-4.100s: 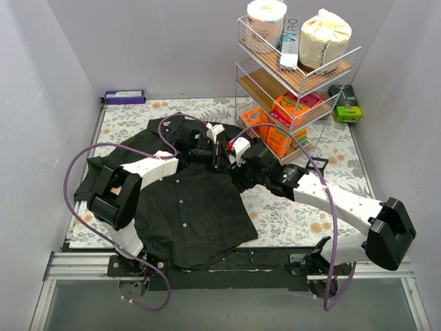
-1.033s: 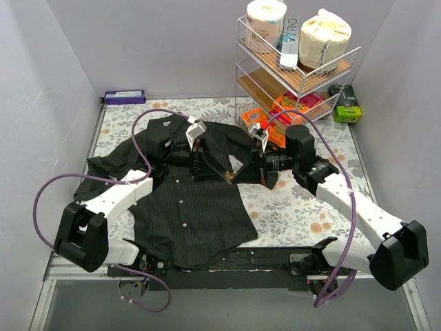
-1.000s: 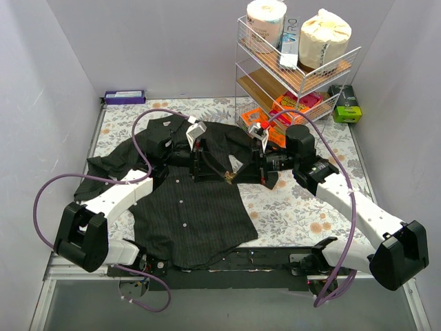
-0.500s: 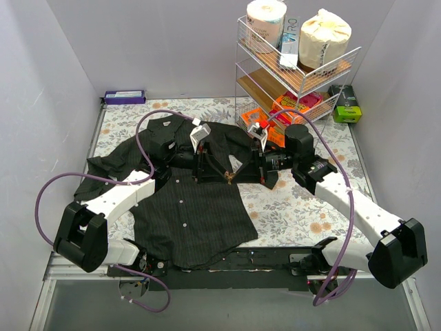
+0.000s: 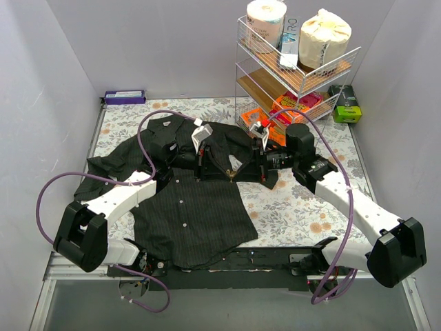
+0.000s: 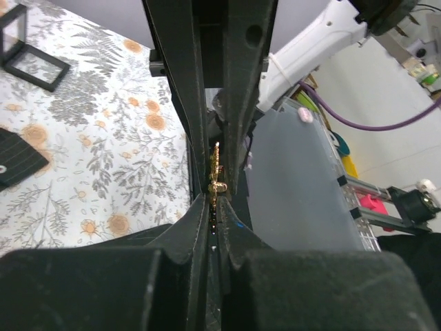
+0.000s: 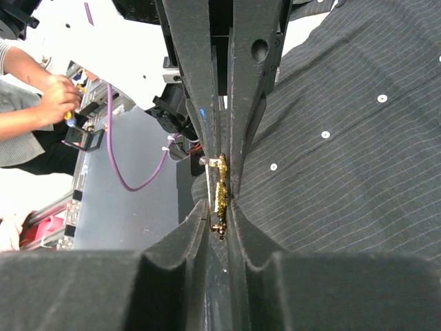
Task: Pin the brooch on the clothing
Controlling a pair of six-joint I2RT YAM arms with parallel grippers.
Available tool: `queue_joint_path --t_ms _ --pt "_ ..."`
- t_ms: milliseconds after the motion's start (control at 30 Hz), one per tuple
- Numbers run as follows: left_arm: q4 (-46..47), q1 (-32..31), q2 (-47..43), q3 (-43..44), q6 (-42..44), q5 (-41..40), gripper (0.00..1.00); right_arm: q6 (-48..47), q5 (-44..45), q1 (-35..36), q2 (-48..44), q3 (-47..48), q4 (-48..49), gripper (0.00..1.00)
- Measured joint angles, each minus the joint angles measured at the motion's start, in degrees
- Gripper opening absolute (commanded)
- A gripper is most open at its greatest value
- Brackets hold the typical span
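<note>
The black pinstriped shirt (image 5: 189, 207) lies spread on the table. My two grippers meet tip to tip above it. My right gripper (image 5: 242, 172) (image 7: 219, 210) is shut on the small golden brooch (image 5: 229, 177) (image 7: 220, 193), whose silver pin stands open beside it. My left gripper (image 5: 213, 171) (image 6: 216, 200) is shut on the brooch too. The brooch (image 6: 216, 172) sits right at its fingertips.
A wire rack (image 5: 296, 76) with paper rolls and boxes stands at the back right, close behind the right arm. A small black frame (image 5: 313, 165) lies beside the right forearm. A purple box (image 5: 125, 97) and a green box (image 5: 346, 110) lie at the back.
Both grippers rose from the collar with the brooch between them. Over the last second the left gripper moved right until its tips met the right gripper's at the brooch.
</note>
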Motion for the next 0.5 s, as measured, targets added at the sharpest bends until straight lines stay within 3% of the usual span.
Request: queue_joint_path --t_ms 100,200,500 --pt "-2.23 -0.26 -0.11 0.04 1.81 -2.97 0.00 0.15 -0.07 -1.03 -0.11 0.00 -0.42 0.58" --pt "-5.40 -0.33 -0.11 0.04 3.50 -6.69 0.00 0.02 -0.02 -2.47 -1.51 0.00 -1.20 0.68" --pt "-10.67 -0.26 -0.09 0.11 5.64 -13.97 0.00 -0.35 0.42 -4.98 -6.97 0.72 -2.56 0.74"
